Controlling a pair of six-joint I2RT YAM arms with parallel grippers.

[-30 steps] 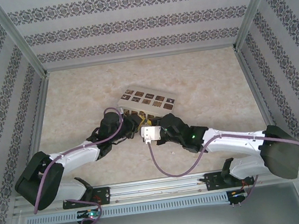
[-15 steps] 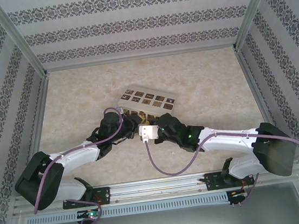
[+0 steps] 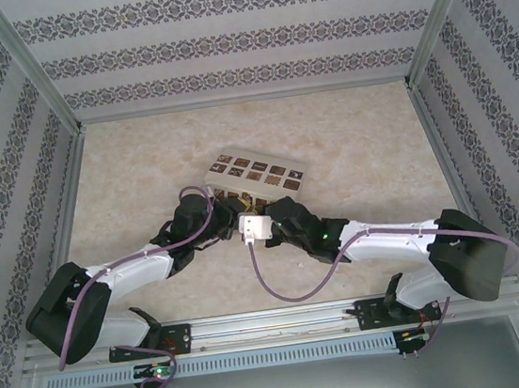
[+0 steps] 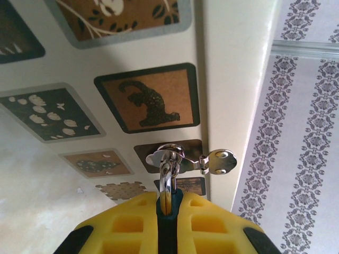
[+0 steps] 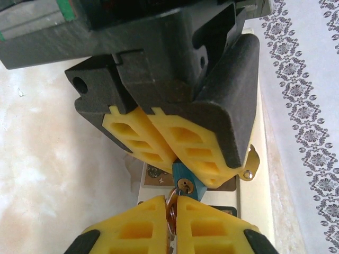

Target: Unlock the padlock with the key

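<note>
The small blue padlock (image 5: 183,172) hangs by its metal shackle (image 4: 166,177) from the hasp (image 4: 175,155) of the white box with brown tiles (image 3: 255,174). My left gripper (image 4: 167,205) is shut on the padlock's body, and its yellow fingers (image 5: 159,138) clamp it from above in the right wrist view. My right gripper (image 5: 174,205) is shut on the key and its ring (image 5: 170,210), just below the padlock. The key's metal reaches the brass keyhole (image 5: 185,186); how deep it sits is hidden. Both grippers meet at the box's near edge (image 3: 239,221).
The box lies at an angle in the middle of the beige table (image 3: 358,144). Patterned walls (image 3: 241,40) and metal frame posts (image 3: 432,21) enclose the table on three sides. A purple cable (image 3: 286,290) loops below the right wrist.
My right arm has pushed left and forward, bringing its gripper with the key up against the padlock. The left arm and the box have stayed put.
</note>
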